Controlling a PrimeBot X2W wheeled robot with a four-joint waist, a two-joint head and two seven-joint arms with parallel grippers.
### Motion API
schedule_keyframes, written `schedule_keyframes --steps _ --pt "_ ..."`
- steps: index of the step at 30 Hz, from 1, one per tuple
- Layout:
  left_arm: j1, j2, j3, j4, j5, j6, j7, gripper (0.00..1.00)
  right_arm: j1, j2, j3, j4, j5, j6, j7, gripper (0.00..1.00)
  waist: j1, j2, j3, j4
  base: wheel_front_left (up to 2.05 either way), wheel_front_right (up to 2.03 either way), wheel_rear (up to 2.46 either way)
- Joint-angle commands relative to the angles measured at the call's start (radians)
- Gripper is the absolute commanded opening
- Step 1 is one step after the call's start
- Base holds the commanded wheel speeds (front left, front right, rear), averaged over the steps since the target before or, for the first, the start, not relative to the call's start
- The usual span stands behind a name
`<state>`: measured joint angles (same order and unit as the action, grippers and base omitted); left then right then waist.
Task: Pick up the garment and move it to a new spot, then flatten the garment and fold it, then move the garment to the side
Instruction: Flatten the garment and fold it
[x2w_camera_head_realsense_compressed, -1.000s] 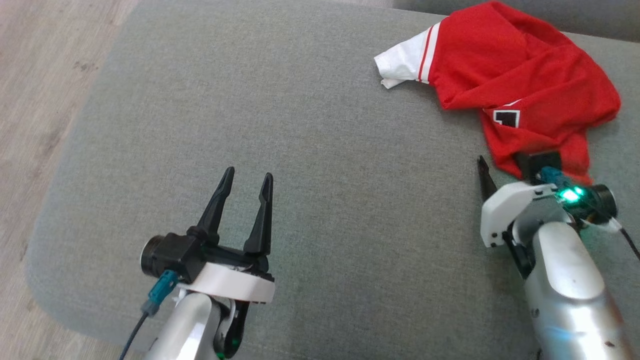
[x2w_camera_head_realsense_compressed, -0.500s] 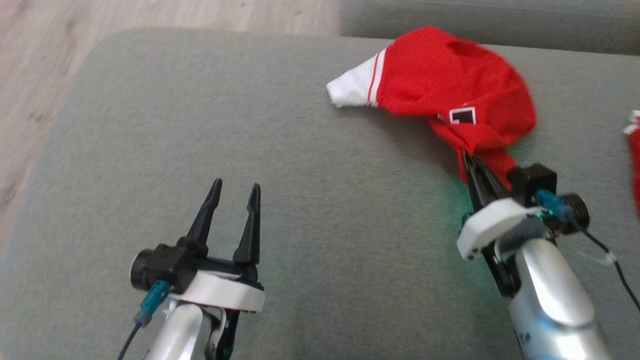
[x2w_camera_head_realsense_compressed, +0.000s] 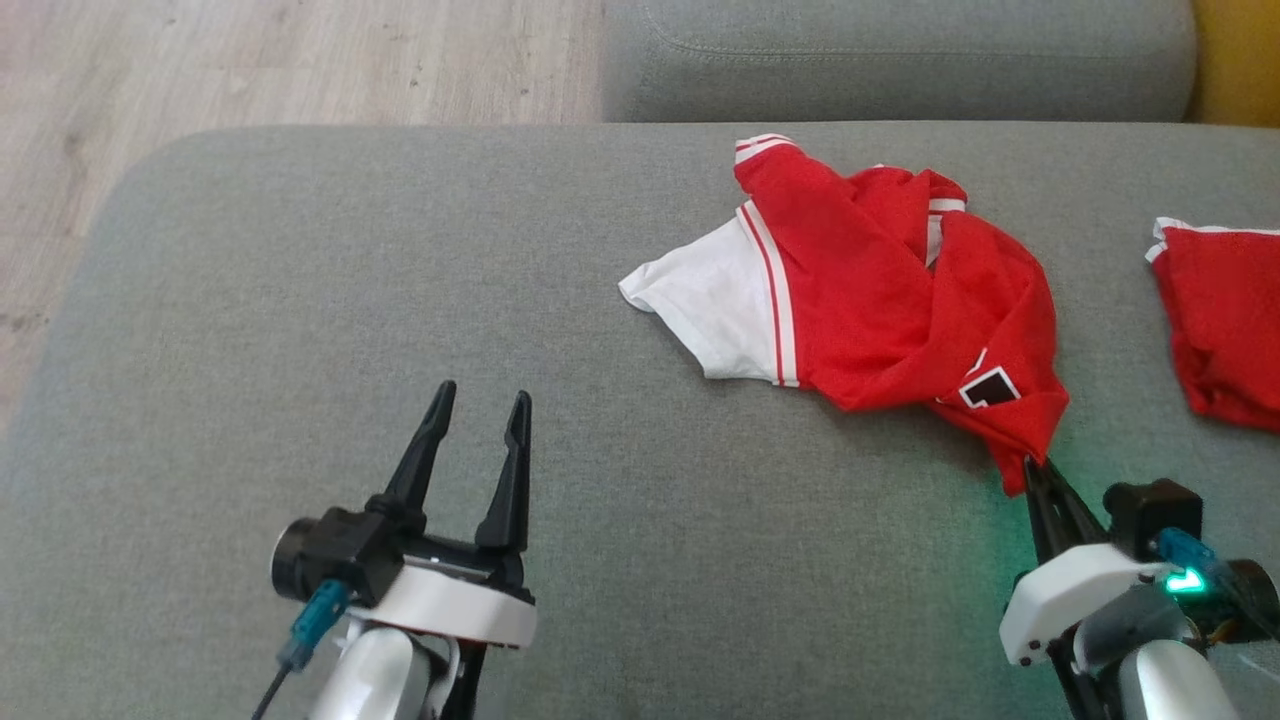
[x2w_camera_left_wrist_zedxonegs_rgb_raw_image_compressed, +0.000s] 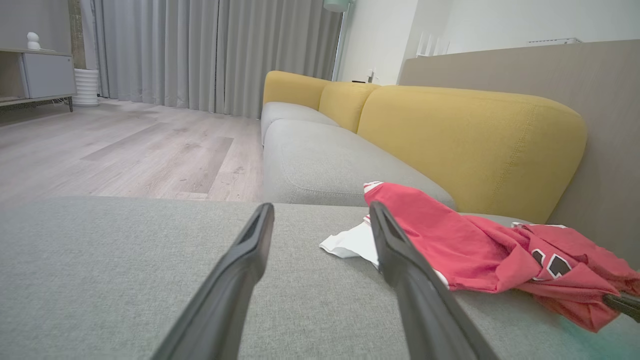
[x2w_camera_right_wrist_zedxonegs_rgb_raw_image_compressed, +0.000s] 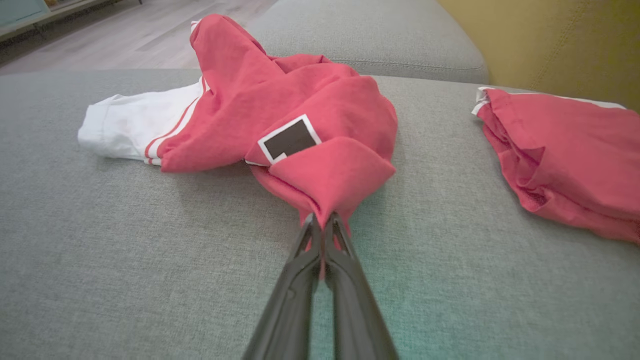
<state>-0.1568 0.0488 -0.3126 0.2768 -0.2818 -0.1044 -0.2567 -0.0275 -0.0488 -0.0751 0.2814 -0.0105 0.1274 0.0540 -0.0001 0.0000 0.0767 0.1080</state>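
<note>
one garment (x2w_camera_head_realsense_compressed: 880, 300) | corner pinched in right tool (x2w_camera_head_realsense_compressed: 1029, 468) | bulk spread beyond it

Grey sofa (x2w_camera_head_realsense_compressed: 300, 300), another red garment (x2w_camera_head_realsense_compressed: 1225, 320)

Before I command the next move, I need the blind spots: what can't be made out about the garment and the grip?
How much cloth the right gripper pinches: right wrist view, a fold of the garment wraps the fingertips.
The mark on the black patch: right wrist view, a fold covers its lower part.
The extent of the second red garment: cut off by the right edge in head and right wrist views.
</note>
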Motion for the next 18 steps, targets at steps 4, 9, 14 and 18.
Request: schedule_keyframes --steps 4,9,14,18 --pt "-0.014 0.002 0.018 -0.028 -0.002 0.003 -0.005 1.00 -0.024 -0.001 0.002 -0.043 -0.015 0.003 -0.003 1.00 0.0001 0.0000 -0.004 0.009 0.00 0.00 0.00" --pt "-0.018 0.002 0.033 -0.045 -0.030 0.012 -0.005 1.00 -0.063 -0.001 0.101 -0.100 0.067 0.003 -0.074 1.00 0.0001 0.0000 -0.006 0.012 0.00 0.00 0.00" --pt "-0.016 0.002 0.034 -0.046 -0.025 0.011 -0.005 1.00 -0.085 -0.001 0.188 -0.155 0.131 0.003 -0.211 1.00 0.0001 0.0000 -0.010 0.006 0.00 0.00 0.00" --pt "-0.013 0.001 0.038 -0.051 -0.029 0.012 -0.005 1.00 -0.068 -0.001 0.229 -0.139 0.168 0.003 -0.274 1.00 0.0001 0.0000 -0.011 0.006 0.00 0.00 0.00"
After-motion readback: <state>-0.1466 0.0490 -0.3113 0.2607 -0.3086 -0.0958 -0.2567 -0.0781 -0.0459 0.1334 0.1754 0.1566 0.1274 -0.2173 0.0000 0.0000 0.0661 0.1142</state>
